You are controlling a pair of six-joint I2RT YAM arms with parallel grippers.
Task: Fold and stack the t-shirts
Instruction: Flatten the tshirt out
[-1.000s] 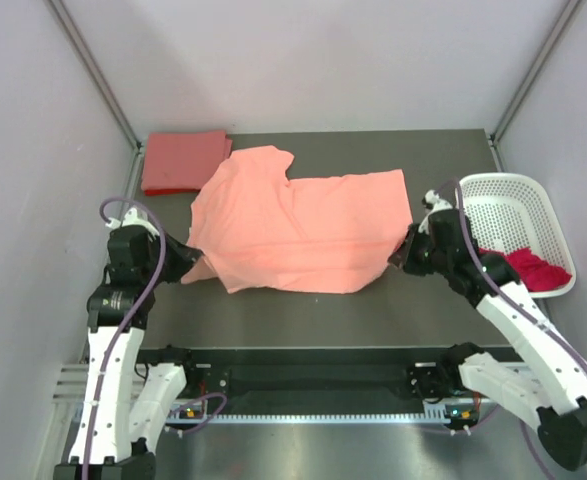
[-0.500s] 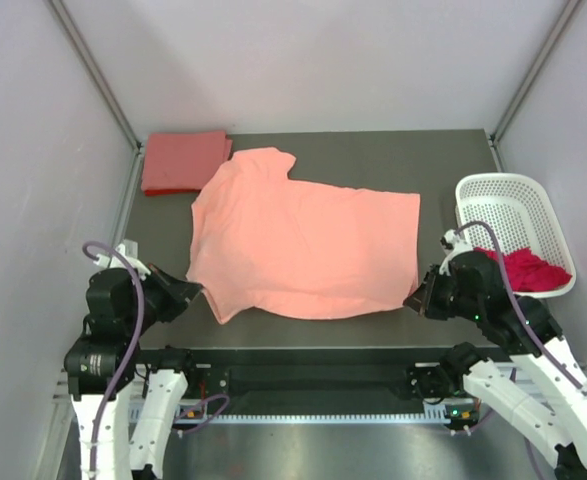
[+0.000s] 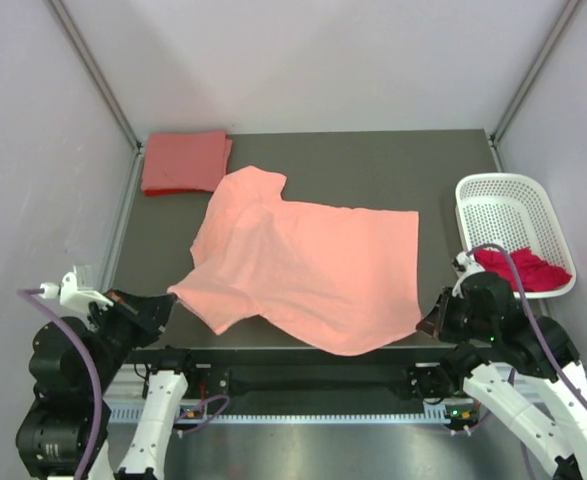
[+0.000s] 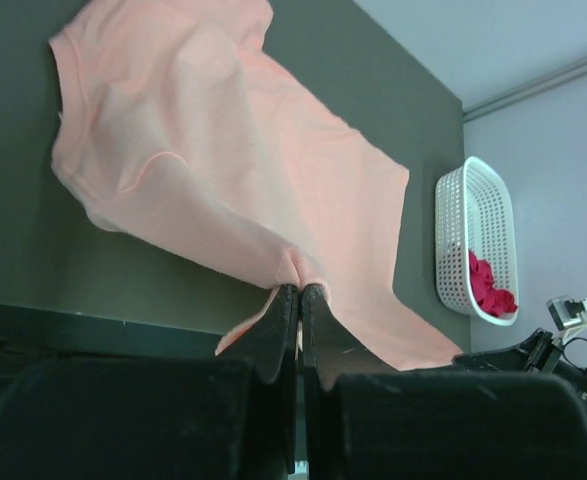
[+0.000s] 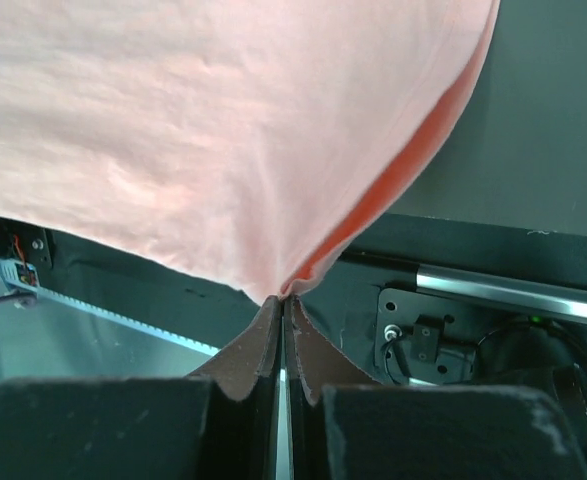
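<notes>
The salmon-pink t-shirt [image 3: 303, 265] lies spread across the table, its near hem drooping over the front edge. My left gripper [image 3: 171, 300] is shut on the shirt's near left corner; the left wrist view shows cloth [image 4: 223, 150] bunched between the closed tips [image 4: 299, 291]. At the near right corner my right gripper [image 3: 426, 323] is shut on the hem, and the fabric [image 5: 223, 130] is pinched in its tips [image 5: 283, 298]. A coral-red t-shirt [image 3: 183, 160] sits folded at the back left. The magenta-red t-shirt [image 3: 523, 268] lies crumpled in the basket.
A white perforated basket [image 3: 508, 200] stands at the table's right edge, also seen in the left wrist view as the basket [image 4: 453, 220]. Grey walls enclose the table on three sides. A black rail [image 3: 313, 378] runs below the front edge.
Both arms have drawn back toward the near edge, dragging the salmon-pink shirt forward. Its near hem now hangs over the front edge.
</notes>
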